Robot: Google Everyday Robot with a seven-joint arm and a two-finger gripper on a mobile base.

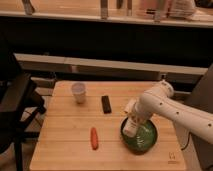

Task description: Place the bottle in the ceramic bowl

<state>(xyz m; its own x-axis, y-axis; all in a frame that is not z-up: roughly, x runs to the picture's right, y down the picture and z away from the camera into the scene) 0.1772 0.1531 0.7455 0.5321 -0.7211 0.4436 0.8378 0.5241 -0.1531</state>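
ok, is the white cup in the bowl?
No, the cup stands on the table, well apart; the hand is at the bottle over the green bowl.

My pincer (132, 118) hangs over the green bowl (146, 143), just inside its left rim, and the way straight down is open. Left of it a black bar (106, 104) lies near. An orange stick (94, 138) and a white cup (78, 92) sit farther left. Bare counter (60, 150) lies open between them.
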